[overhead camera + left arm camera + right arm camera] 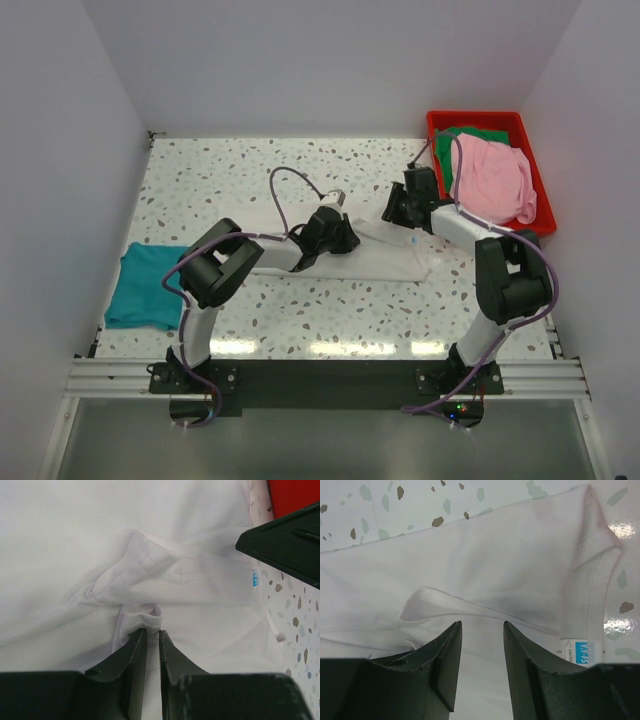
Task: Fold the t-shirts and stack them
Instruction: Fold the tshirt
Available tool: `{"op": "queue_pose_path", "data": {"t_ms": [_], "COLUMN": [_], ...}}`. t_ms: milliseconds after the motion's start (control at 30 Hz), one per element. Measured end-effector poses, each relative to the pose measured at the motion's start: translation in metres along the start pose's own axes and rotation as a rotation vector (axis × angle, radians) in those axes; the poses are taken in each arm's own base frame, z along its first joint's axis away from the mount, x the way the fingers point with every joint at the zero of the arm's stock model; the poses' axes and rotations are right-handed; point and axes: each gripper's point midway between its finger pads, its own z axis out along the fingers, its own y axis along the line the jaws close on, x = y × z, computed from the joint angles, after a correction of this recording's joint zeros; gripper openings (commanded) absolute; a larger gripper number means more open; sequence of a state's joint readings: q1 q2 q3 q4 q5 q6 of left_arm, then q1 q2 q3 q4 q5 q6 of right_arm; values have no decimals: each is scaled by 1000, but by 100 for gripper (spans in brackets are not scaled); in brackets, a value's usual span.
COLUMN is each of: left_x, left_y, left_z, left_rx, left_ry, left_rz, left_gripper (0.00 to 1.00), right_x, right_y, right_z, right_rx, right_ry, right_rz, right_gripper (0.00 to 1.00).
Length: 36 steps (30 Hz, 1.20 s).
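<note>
The off-white t-shirt (385, 258) lies in the middle of the table. In the left wrist view my left gripper (151, 631) is shut on a bunched hem of the off-white t-shirt (165, 575). It sits a little right of the shirt's middle. My right gripper (481, 625) is open, its tips just over the off-white t-shirt (485, 570) near the collar and its blue-printed neck label (587, 651); from above it is at the shirt's right end (397, 212). A teal t-shirt (148, 285) lies folded at the left edge. A pink t-shirt (492, 178) and a green one (470, 134) sit in the bin.
The red plastic bin (529, 139) stands at the back right corner. White walls close in the table on the left, back and right. Purple cables loop above both arms.
</note>
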<state>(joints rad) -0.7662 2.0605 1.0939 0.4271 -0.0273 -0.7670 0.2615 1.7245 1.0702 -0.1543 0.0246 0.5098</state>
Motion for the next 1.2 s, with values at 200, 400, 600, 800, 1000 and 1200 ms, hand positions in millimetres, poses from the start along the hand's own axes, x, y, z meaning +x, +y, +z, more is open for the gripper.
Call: {"op": "queue_pose_path", "data": {"t_ms": [200,400,600,800,1000,1200], "left_x": [-1,-6,-10,-18,-25,-26], "left_y": [-1,-8,-14,-24,-34,-29], "left_z": [0,1,1,1,1,4], "left_rx": [2,35,55,96,141,110], "left_ry": [-7,-22,-31,-53,-79,-87], "left_rz": [0,0,0,-1,0,-4], "left_gripper": [21,21,21,21,22,19], "right_x": [-13,-24,-24,-24,-24,-23], "right_y": [16,26,26,25,26,26], "right_z": [-4,-8,-8,-8,-8,-8], "right_rx": [-59,-95,-95,-95,-97,-97], "right_ry": [-13,-31,-30,-29,-28,-27], "right_rz": [-15,-32,-39,-41,-41,-41], "right_gripper": [43,43,43,43,43,43]}}
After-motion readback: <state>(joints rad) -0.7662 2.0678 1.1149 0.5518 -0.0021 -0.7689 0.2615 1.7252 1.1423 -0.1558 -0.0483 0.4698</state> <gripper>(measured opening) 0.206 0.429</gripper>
